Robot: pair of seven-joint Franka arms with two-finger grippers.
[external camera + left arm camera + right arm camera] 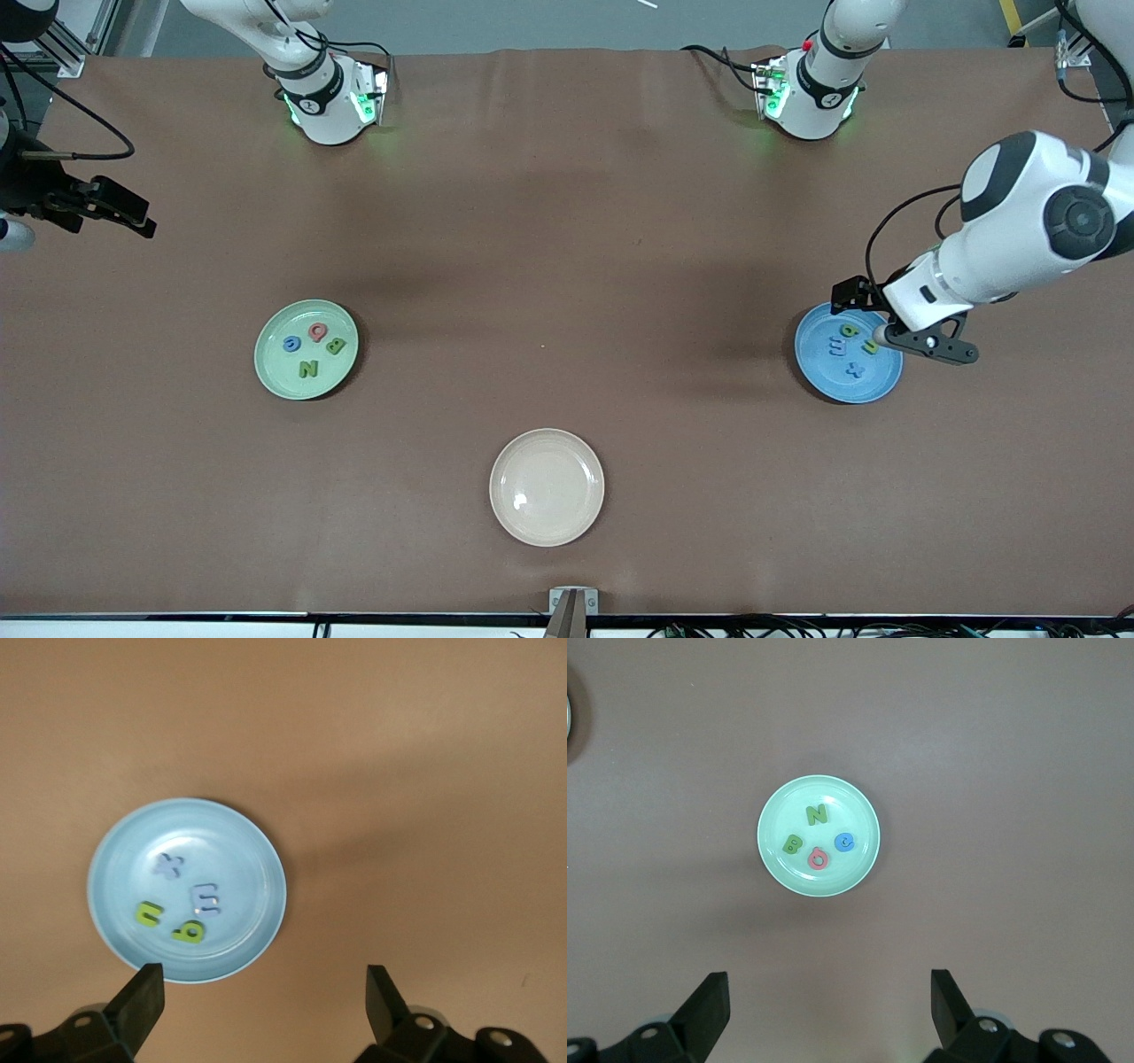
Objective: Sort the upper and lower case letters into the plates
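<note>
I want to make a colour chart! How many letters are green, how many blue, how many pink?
Green letters: 4 (B, N, b, n)
Blue letters: 3 (G, x, m)
Pink letters: 1 (Q)
Total: 8

Sky blue plate's (842, 377) rim partly hidden under left gripper (926, 341).

The mint green plate (306, 350) is lying toward the right arm's end of the table, carrying the blue G (291, 344), pink Q (317, 331), green B (336, 346) and green N (307, 369). The sky blue plate (848, 372) is holding four small letters. The left gripper (930, 344) is hovering over its edge. The cream plate (547, 486) is sitting nearest the camera. The right gripper (115, 209) is waiting over bare table.
</note>
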